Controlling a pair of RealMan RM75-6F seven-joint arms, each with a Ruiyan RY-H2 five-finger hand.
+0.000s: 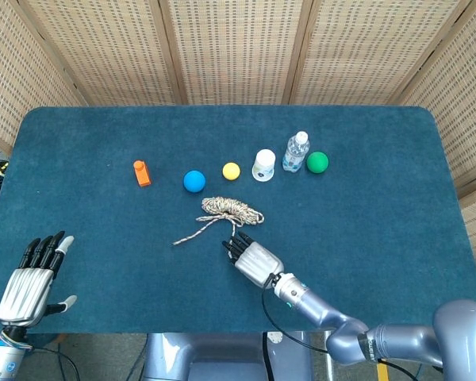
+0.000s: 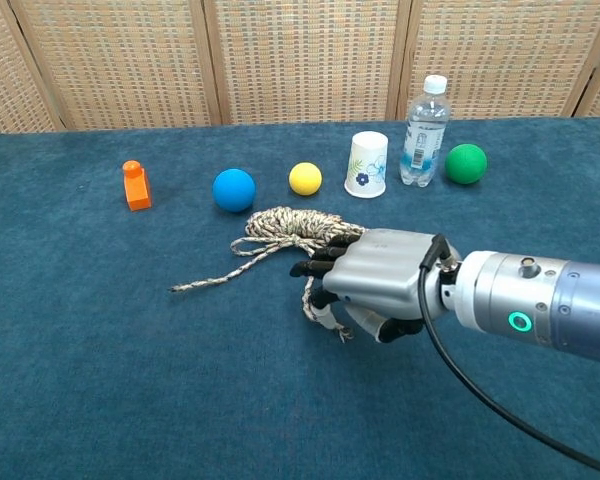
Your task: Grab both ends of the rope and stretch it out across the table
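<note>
**Right hand over one rope end, left hand idle at the near left corner**

The rope (image 1: 231, 209) lies a little nearer than the middle of the table (image 1: 381, 214), its bulk a loose coil. One strand trails from the coil toward the left and near edge, ending free on the cloth. A second, shorter strand runs toward the near edge and passes under the right hand (image 2: 380, 283), whose fingers (image 2: 318, 268) curl down over it. In the chest view the frayed tip shows just beneath the hand; whether the fingers actually pinch the strand cannot be told.

The left hand (image 1: 30, 275) hovers by the near left corner, fingers straight and apart, holding nothing, well apart from the rope.

Behind the coil a row runs parallel to the far edge: orange block (image 1: 142, 172), blue ball (image 1: 194, 181), yellow ball (image 1: 232, 171), white cup (image 1: 263, 165), water bottle (image 1: 296, 152), green ball (image 1: 317, 162). Wide bare cloth lies on both sides of the rope, out to the left and right edges, and along the near edge.
</note>
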